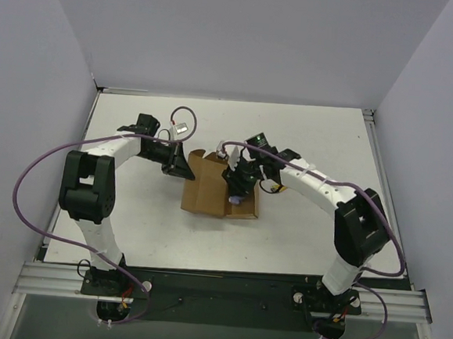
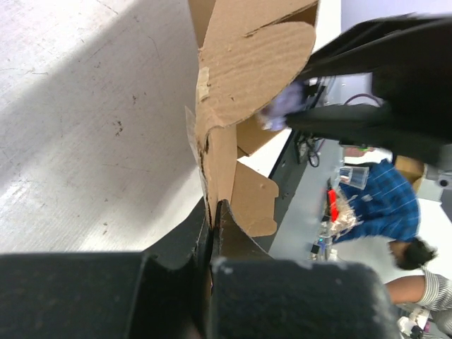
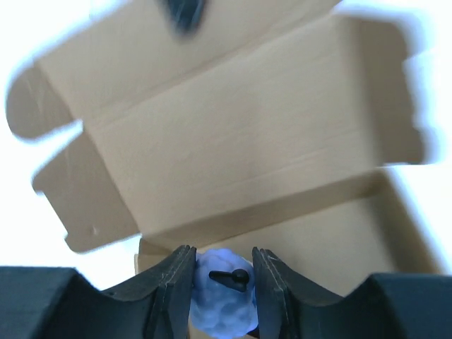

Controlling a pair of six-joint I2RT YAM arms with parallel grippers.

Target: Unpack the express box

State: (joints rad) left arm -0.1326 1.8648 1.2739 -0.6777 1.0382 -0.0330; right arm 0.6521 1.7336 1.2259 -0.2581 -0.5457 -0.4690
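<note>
**Ann:** Where is the brown cardboard express box [image 1: 209,190]?

**Ben:** It sits in the middle of the white surface [image 1: 315,145], between the two arms. Its lid is open.

**Ann:** What is the left gripper [image 1: 183,168] doing?

**Ben:** It is pinched tight on the edge of the open lid flap [image 2: 240,63], on the left side of the box.

**Ann:** And the right gripper [image 3: 222,256]?

**Ben:** It is above the box, lifting away. Its two black fingers [image 3: 173,275] sit on both sides of a small lumpy blue thing [image 3: 224,304] and touch it, so they hold it. The blue thing has a little black bit on it.

**Ann:** Is the blue thing off the bottom of the box?

**Ben:** Yes. It is held up above the box walls.
</note>
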